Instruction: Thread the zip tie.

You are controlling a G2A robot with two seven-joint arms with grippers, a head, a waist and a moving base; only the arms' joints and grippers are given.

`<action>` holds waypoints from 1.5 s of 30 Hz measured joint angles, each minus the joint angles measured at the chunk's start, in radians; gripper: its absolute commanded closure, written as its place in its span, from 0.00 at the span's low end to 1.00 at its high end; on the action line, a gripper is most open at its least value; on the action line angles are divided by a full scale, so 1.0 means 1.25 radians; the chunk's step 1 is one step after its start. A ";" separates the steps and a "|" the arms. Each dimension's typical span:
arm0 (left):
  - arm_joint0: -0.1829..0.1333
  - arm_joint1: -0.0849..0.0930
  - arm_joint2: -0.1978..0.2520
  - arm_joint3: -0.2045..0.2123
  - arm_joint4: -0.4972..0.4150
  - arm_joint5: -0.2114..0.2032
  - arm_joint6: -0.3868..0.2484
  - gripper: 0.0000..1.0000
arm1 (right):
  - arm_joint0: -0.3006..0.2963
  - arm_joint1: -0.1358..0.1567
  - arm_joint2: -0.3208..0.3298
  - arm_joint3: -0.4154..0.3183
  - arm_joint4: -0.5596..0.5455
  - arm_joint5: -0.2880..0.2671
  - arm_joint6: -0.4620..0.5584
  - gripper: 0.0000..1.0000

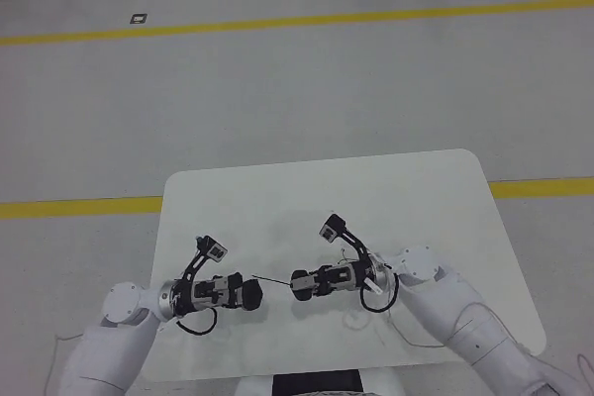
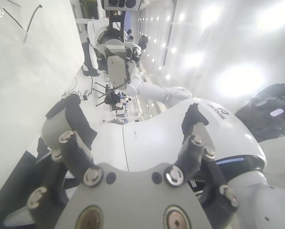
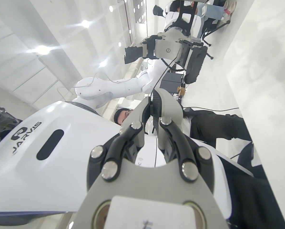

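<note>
The right fingers (image 3: 167,107) clamp one end of the zip tie (image 3: 161,76), its free tip just beside the left fingers (image 2: 77,120). Those stand spread, empty, over the bench (image 1: 307,198).

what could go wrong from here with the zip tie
The zip tie is held only by the right gripper, so its long free tip may sag or swing and miss the open left gripper. It is held above the table; a slip would likely drop it.
</note>
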 measured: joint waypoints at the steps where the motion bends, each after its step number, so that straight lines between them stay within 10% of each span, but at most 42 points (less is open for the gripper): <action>1: 0.000 0.000 0.000 0.000 0.000 0.000 0.000 0.00 | 0.000 0.000 0.000 0.000 0.000 0.000 0.000 1.00; 9: -0.014 0.008 0.042 -0.007 -0.079 0.014 0.000 0.00 | -0.012 -0.006 0.008 0.006 0.126 0.000 0.102 1.00; 24: -0.083 0.104 0.195 -0.005 -0.155 0.000 0.000 0.00 | 0.049 -0.004 -0.109 0.027 0.195 0.000 0.113 1.00; 35: -0.083 0.103 0.201 -0.016 -0.146 0.011 0.022 0.00 | 0.042 -0.003 -0.113 0.010 0.160 0.021 0.098 1.00; 38: -0.081 0.104 0.197 -0.017 -0.147 0.014 0.013 0.14 | 0.042 -0.001 -0.112 0.009 0.139 0.031 0.098 1.00; 40: -0.079 0.105 0.194 -0.016 -0.143 0.015 0.006 0.49 | 0.042 0.000 -0.110 0.008 0.122 0.036 0.092 1.00; 45: -0.073 0.107 0.190 -0.020 -0.134 0.019 0.000 0.55 | 0.041 0.002 -0.108 0.004 0.089 0.045 0.074 1.00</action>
